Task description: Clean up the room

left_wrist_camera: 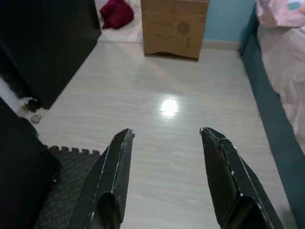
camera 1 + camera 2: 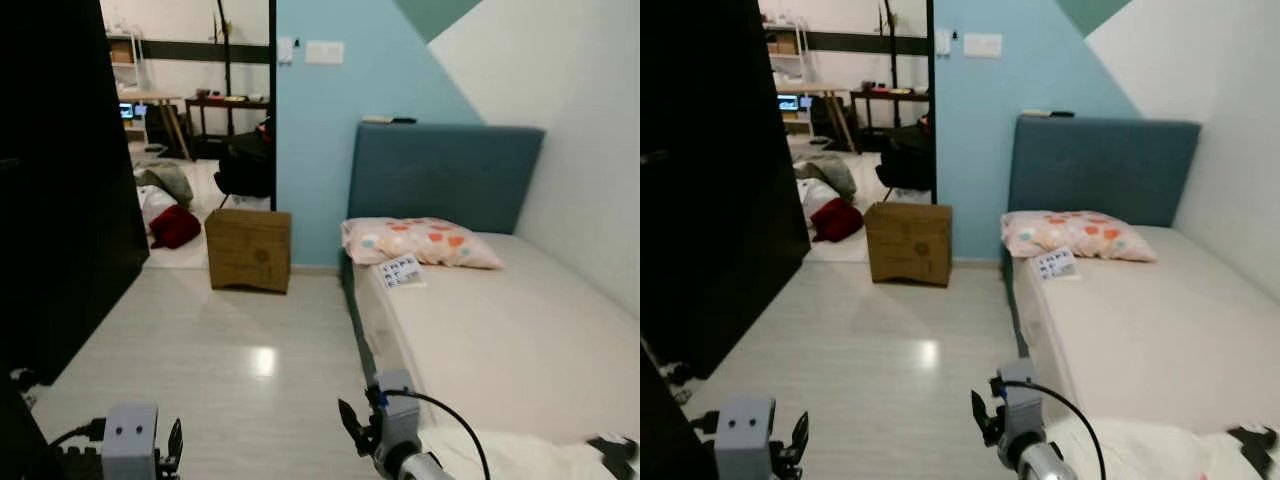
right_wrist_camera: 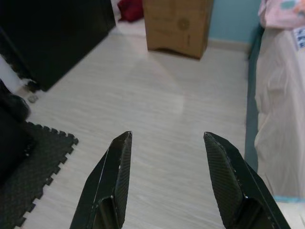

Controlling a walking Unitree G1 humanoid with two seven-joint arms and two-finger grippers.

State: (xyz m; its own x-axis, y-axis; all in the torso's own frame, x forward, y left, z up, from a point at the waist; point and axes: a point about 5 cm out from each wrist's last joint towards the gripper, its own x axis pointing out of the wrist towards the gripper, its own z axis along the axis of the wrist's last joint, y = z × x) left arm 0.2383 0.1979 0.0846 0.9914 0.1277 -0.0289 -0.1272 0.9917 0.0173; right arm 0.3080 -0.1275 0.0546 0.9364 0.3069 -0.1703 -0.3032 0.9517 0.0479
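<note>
Both sets of jaws are spread wide and hold nothing. Left gripper point(image 1: 164, 136) and right gripper point(image 3: 167, 138) hang well above the pale floor point(image 2: 230, 340), with nothing near to grab. A brown box point(image 2: 249, 249) sits by the doorway. Past it a red bundle point(image 2: 175, 226) lies on the floor; it may be clothes, but it is too far to tell. A pillow point(image 2: 420, 241) and a card point(image 2: 401, 271) rest on the bed point(image 2: 520, 330).
</note>
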